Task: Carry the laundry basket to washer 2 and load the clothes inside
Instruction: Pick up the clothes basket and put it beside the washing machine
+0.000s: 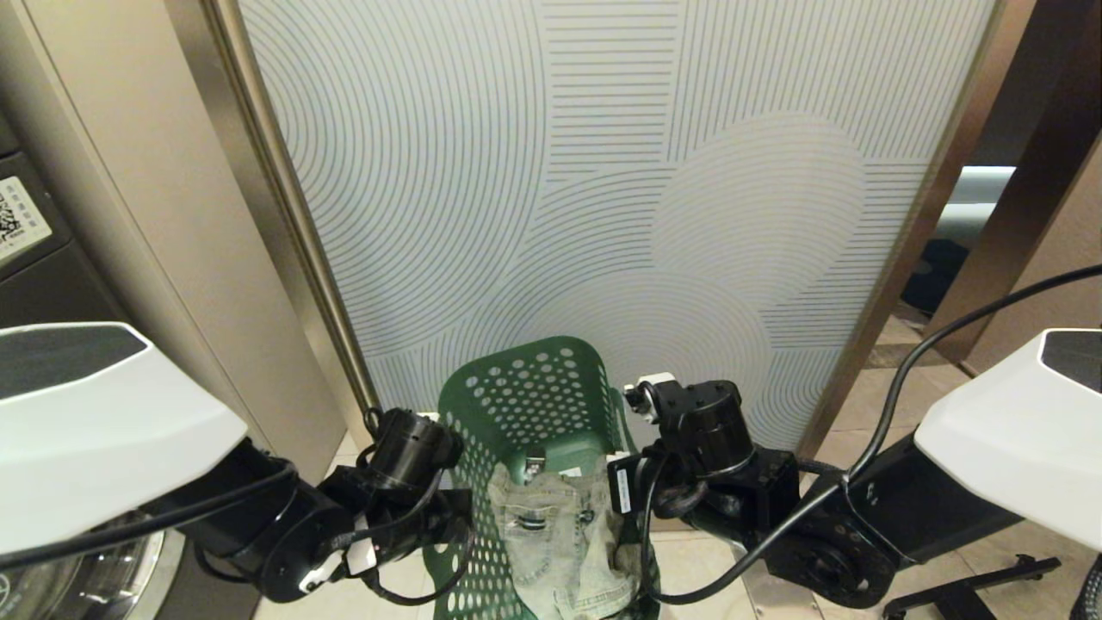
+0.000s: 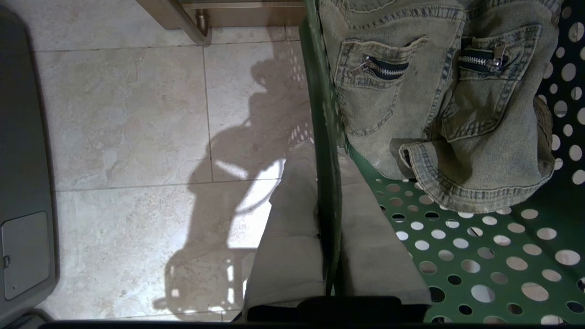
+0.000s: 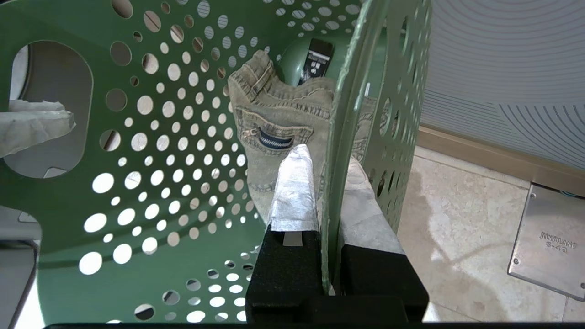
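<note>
a pale wall panel (image 1: 603, 172) with thin curved lines fills the far side of the room, and the floor (image 2: 137, 137) is pale stone tile. a dark washer (image 1: 34, 275) shows at the far left edge; its number cannot be seen.

the green basket (image 1: 525, 387) with round holes sits in the middle, near the robot, between the two arms. the clothes (image 1: 560, 534) lie inside it, a faded grey-green piece with small zip pockets. a sticker (image 3: 315, 59) shows on the inside of the basket, just past the clothes.

the left hand (image 2: 327, 274) is pinched tight on the left rim of the basket, one finger inside the wall and one finger (image 2: 283, 237) outside it. the right hand (image 3: 327, 214) is pinched tight on the right rim the same way, with its taped inner finger (image 3: 295, 192) beside the clothes. through the cut-out handle on the other side, the tip of the left hand can be seen from the right wrist view.

a small metal plate (image 3: 553, 237) is set in the floor to the right of the basket.
</note>
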### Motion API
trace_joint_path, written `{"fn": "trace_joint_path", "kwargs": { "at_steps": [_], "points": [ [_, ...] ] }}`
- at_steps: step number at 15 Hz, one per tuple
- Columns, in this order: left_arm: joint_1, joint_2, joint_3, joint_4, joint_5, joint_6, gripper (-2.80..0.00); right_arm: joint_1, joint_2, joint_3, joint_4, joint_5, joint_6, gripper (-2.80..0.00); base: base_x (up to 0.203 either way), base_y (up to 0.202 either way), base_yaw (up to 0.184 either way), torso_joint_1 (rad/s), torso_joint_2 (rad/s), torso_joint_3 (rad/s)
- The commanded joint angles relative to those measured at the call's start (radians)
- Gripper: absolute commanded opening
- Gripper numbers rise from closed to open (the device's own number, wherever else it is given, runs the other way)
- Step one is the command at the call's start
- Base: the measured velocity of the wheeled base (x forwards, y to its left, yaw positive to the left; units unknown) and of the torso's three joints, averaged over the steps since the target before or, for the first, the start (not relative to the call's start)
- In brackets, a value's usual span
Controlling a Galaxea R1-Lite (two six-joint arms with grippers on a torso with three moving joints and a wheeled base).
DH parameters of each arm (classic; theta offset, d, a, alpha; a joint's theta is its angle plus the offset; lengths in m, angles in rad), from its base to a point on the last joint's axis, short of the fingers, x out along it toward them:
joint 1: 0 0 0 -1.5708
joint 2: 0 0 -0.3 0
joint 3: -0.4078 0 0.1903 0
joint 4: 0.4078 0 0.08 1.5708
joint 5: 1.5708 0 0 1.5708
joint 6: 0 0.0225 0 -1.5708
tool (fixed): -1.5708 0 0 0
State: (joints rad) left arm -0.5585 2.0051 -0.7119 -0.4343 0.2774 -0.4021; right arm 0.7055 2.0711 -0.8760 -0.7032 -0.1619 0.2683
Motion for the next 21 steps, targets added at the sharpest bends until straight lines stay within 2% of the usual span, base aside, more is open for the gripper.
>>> {"fn": "trace_joint_path", "kwargs": {
  "at_steps": [1,5,13,21],
  "points": [
    [0.000,0.006,0.000,-0.003,0.000,-0.003,-2.80,0.000,0.007,-0.001,-0.004,-0.001,0.002,-2.80,0.000,0.000,0.000,0.000,0.00,0.000],
    [0.000,0.027,0.002,-0.044,0.002,-0.001,-2.80,-0.001,0.017,-0.005,-0.004,-0.001,0.002,-2.80,0.000,0.000,0.000,0.000,0.00,0.000],
    [0.000,0.035,0.002,-0.044,0.002,0.000,-2.80,-0.001,0.023,-0.008,-0.004,-0.001,0.002,-2.80,0.000,0.000,0.000,0.000,0.00,0.000],
    [0.000,0.035,0.005,-0.044,0.002,-0.001,-2.80,-0.001,0.023,-0.003,-0.006,-0.001,0.002,-2.80,0.002,-0.166,0.002,0.003,0.00,0.003]
  ]
}}
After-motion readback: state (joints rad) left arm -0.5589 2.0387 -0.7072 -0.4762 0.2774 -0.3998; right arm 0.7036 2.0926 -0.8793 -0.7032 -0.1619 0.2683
